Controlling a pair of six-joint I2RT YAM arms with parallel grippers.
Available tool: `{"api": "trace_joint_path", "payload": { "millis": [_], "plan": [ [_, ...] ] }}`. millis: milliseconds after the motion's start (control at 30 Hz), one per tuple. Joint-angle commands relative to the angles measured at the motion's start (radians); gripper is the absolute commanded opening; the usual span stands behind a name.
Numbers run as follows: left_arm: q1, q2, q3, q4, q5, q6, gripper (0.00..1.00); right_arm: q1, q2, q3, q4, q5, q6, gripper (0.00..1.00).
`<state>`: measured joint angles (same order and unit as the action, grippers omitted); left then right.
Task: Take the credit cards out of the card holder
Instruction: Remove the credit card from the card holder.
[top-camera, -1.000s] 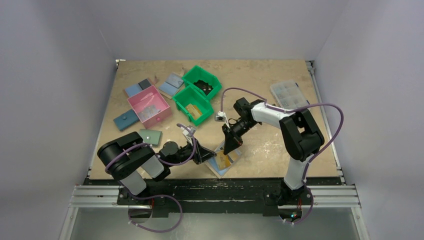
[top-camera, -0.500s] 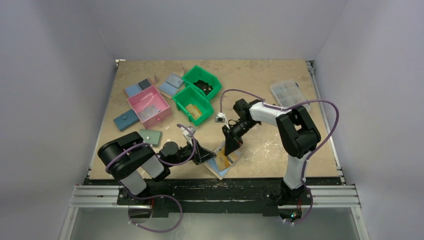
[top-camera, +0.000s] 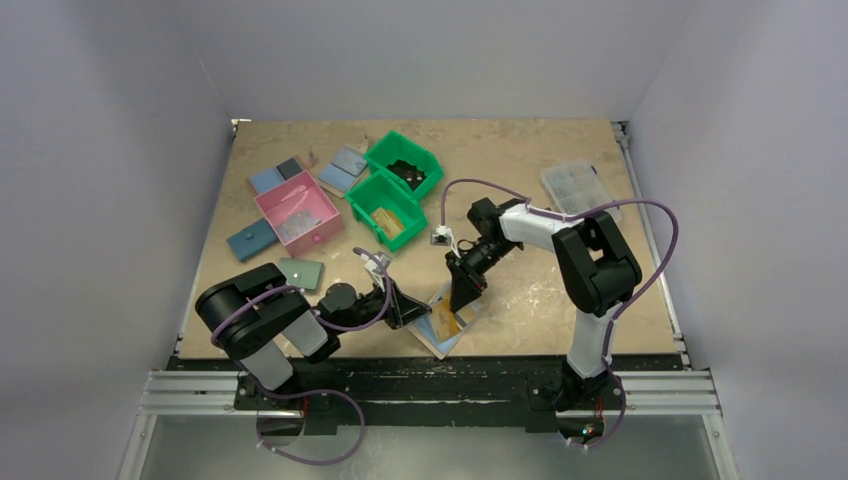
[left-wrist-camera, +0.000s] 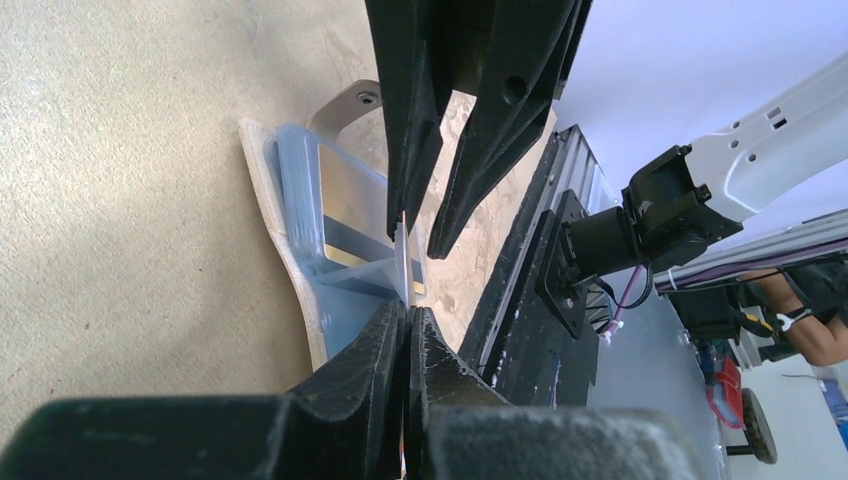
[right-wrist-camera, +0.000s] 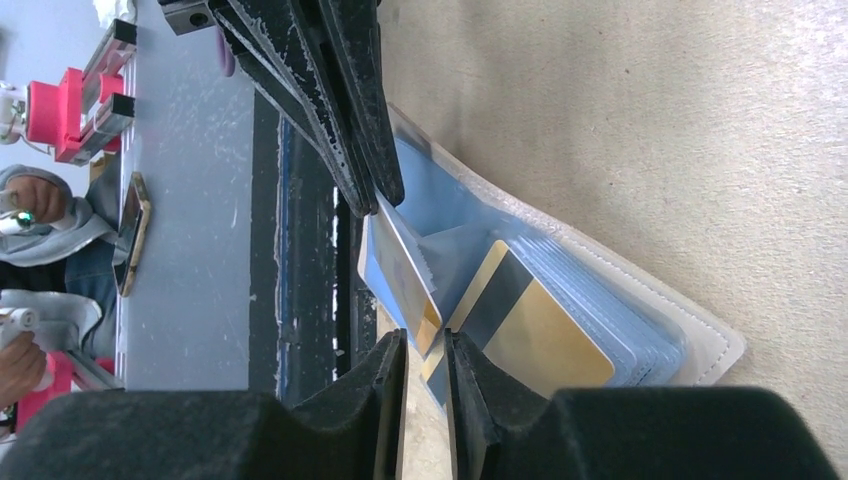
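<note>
Two-finger left end effector (left-wrist-camera: 405, 315) pinches flat card holder (right-wrist-camera: 640, 320) flap; right end effector (right-wrist-camera: 425, 345) ajar.

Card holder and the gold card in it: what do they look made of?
Card holder: likely faux leather, matte beige shell with a seamed rim, light-blue lining. Gold card: seemingly thin stiff plastic, slightly glossy, with a dark stripe along one edge.

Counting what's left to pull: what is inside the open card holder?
A gold card with a dark stripe pokes from the stacked slots, and a second card stands tilted, partly out of the blue pocket. Whether more cards sit deeper in the slots is hidden.
</note>
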<state>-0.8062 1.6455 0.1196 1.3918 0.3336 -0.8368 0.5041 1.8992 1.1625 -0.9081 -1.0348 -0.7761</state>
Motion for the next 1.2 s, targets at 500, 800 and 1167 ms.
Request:
{"api": "trace_joint_path", "payload": {
  "millis": [500, 800, 1167],
  "plan": [
    [0.003, 0.039, -0.004, 0.151, 0.018, -0.013, 0.00, 0.025, 0.020, 0.023, 0.006, -0.026, 0.004, 0.15],
    [0.008, -0.026, -0.019, 0.068, -0.012, -0.001, 0.12, 0.023, -0.002, 0.034, -0.005, -0.025, -0.013, 0.00],
    [0.008, -0.045, -0.013, 0.018, -0.003, 0.007, 0.13, 0.010, -0.005, 0.035, -0.003, -0.024, -0.009, 0.00]
  ]
}}
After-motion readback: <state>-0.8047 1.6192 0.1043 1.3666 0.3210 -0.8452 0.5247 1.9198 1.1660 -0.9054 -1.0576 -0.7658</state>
